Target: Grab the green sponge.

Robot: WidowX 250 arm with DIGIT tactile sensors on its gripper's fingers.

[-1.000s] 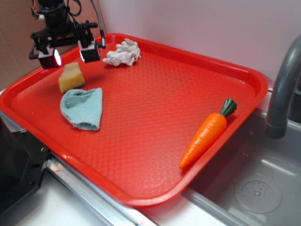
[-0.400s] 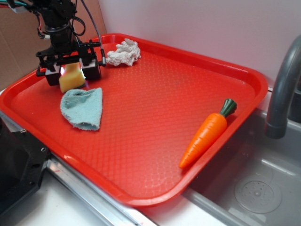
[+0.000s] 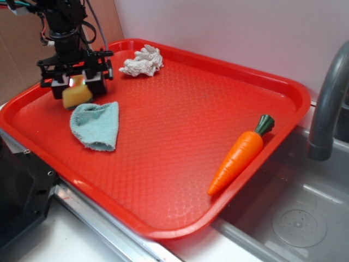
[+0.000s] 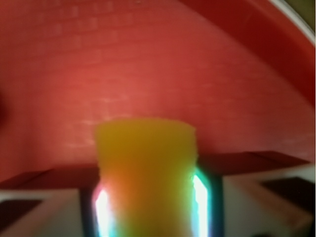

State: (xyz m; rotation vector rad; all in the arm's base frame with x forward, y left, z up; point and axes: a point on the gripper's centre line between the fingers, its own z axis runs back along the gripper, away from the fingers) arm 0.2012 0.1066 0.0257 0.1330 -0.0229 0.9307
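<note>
The green sponge (image 3: 76,96), a small chunky yellow foam block, is at the far left of the red tray (image 3: 180,120). My gripper (image 3: 77,86) reaches down from above and is shut on it, one finger on each side. In the wrist view the sponge (image 4: 145,163) fills the gap between the two glowing pads (image 4: 200,202) and touches both. Its underside is hidden, so I cannot tell whether it still rests on the tray.
A pale blue-green cloth (image 3: 95,124) lies just in front of the sponge. A white lumpy rag (image 3: 142,61) sits at the tray's back edge. A toy carrot (image 3: 240,155) lies at the tray's right rim. A grey faucet (image 3: 327,103) and sink (image 3: 294,218) are to the right.
The gripper came down from above the sponge, straddled it, and its fingers closed on it. The sponge now looks narrower and has shifted slightly left.
</note>
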